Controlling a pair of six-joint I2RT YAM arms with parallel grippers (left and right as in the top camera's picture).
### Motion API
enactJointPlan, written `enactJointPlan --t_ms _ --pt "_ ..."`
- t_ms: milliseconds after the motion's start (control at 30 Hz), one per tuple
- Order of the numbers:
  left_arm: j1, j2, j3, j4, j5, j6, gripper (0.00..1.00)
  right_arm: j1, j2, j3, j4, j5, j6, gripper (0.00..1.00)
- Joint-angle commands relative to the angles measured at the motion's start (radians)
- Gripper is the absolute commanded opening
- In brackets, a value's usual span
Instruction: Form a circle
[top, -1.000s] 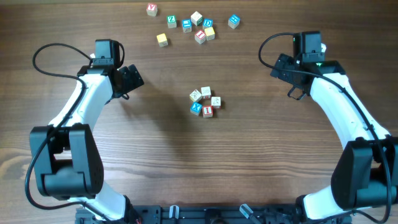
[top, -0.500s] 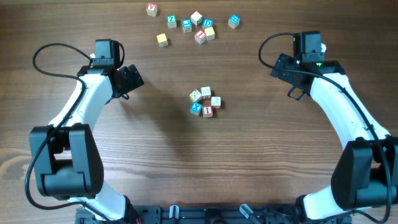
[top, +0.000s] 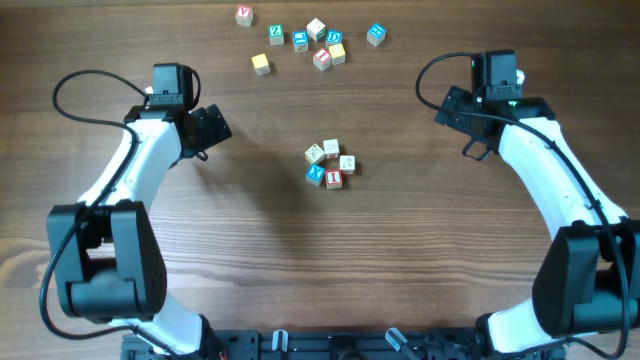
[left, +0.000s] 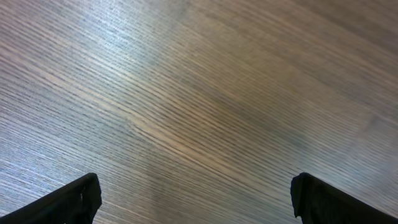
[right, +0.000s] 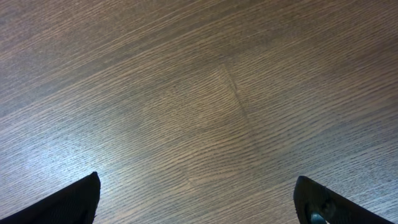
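At the left, the left gripper (left: 199, 202) hung over bare table (top: 260, 250) with its jaws spread wide and nothing between them; its wrist view showed only wood grain.

Near the middle of the table, well apart from both arms, lay the circle (top: 330, 163): five little letter cubes packed into a tight ring, each touching or just beside its neighbours. A blue X cube (top: 315, 174) sat at the lower left and a red I cube (top: 334, 180) just to its right, with pale ones closing the top and the right side. More loose cubes (top: 318, 30) lay scattered near the far edge.

The cubes were probably light, stiff wood, unlikely to break, and apt to slide on the smooth tabletop at a slight nudge. Any correction seemed best made one cube at a time, pinched across two opposite flat faces from above, or pushed from the outer side so that the neighbours were not knocked.

The ring lay flat and close to round, so it had no clear long axis and pointed nowhere; the cubes stood turned at differing angles.

At the right, the right gripper (right: 199, 202) was likewise released and empty, above bare wood
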Motion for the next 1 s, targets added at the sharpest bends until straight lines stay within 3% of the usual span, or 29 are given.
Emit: enactJointPlan --t_ms 0,267,967 --pt "-0.051 -0.116 0.003 0.001 -0.010 -0.009 1.00 0.001 0.015 -0.003 0.003 0.024 -0.005 1.00" --pt "-0.224 -0.340 0.003 0.001 -0.010 -0.009 1.00 0.001 0.015 -0.003 0.002 0.024 -0.005 1.00" --pt "-0.239 -0.340 0.003 0.011 -0.010 -0.009 1.00 0.001 0.015 -0.003 0.003 0.024 -0.005 1.00"
